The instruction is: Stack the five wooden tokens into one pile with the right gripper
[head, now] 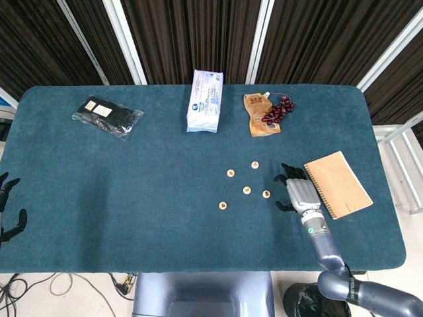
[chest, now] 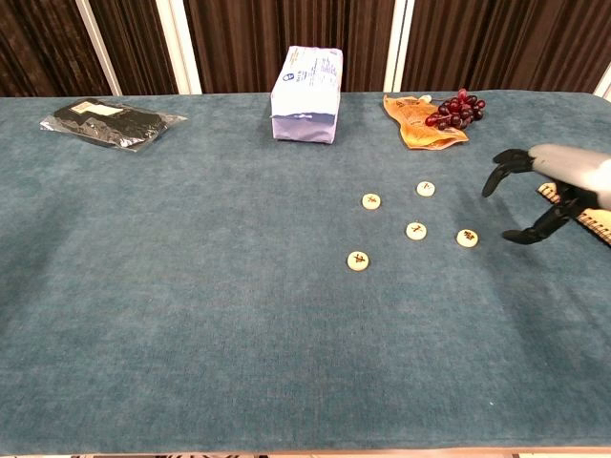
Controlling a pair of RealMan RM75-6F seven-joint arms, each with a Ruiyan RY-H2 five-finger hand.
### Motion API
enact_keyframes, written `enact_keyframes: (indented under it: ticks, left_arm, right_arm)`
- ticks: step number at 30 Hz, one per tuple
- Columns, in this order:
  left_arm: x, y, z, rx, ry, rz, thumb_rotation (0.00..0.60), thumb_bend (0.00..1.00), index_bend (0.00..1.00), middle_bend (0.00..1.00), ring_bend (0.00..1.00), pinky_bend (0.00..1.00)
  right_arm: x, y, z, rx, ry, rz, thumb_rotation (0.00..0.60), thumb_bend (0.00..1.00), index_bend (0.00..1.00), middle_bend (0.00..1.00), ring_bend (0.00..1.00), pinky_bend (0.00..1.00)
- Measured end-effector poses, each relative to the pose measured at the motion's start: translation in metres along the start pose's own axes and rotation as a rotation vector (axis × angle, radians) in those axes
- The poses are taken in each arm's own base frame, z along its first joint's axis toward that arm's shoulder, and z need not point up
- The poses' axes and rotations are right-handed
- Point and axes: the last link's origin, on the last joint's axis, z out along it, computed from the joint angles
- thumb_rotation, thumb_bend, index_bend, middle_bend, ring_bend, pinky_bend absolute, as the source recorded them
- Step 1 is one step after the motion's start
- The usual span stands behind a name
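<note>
Several round wooden tokens lie apart on the teal table: one (head: 230, 173) at upper left, one (head: 255, 164) at upper right, one (head: 246, 190) in the middle, one (head: 266, 194) at the right and one (head: 223, 205) at the lower left. The chest view shows the same tokens, the rightmost token (chest: 467, 238) nearest my right hand (chest: 549, 186). My right hand (head: 296, 187) hovers just right of the tokens, fingers spread and holding nothing. At the table's left edge my left hand (head: 8, 210) stays open and idle.
A tan spiral notebook (head: 337, 183) lies right of my right hand. At the back lie a white packet (head: 205, 100), an orange pouch (head: 258, 113) with red grapes (head: 277, 109), and a black bag (head: 107, 115) at the far left.
</note>
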Motion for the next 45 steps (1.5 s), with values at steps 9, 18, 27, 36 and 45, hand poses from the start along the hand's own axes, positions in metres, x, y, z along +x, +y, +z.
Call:
enact_keyframes:
  ticks: [9, 18, 27, 36, 45]
  left_arm:
    - [0.000, -0.001, 0.001, 0.005, -0.002, -0.001, 0.600, 0.48, 0.14, 0.00, 0.00, 0.00]
    - [0.000, -0.002, 0.001, 0.008, -0.003, 0.000, 0.600, 0.48, 0.14, 0.00, 0.00, 0.00]
    - [0.000, -0.002, 0.001, 0.010, -0.003, 0.000, 0.600, 0.48, 0.14, 0.00, 0.00, 0.00]
    - [0.001, -0.002, 0.001, 0.011, -0.003, 0.000, 0.600, 0.48, 0.14, 0.00, 0.00, 0.00]
    - [0.001, -0.002, 0.001, 0.012, -0.003, 0.001, 0.600, 0.48, 0.14, 0.00, 0.00, 0.00]
  right_arm:
    - [-0.017, -0.008, 0.012, -0.004, 0.015, 0.010, 0.600, 0.41, 0.39, 0.00, 0.00, 0.00]
    - [-0.029, -0.012, 0.017, 0.002, 0.012, 0.009, 0.600, 0.41, 0.42, 0.00, 0.00, 0.00]
    - [-0.035, -0.015, 0.018, -0.001, 0.003, 0.001, 0.600, 0.41, 0.43, 0.00, 0.00, 0.00]
    - [-0.038, -0.014, 0.023, -0.016, 0.002, 0.002, 0.600, 0.41, 0.44, 0.00, 0.00, 0.00]
    - [-0.038, -0.013, 0.027, -0.026, 0.002, 0.005, 0.600, 0.41, 0.48, 0.00, 0.00, 0.00]
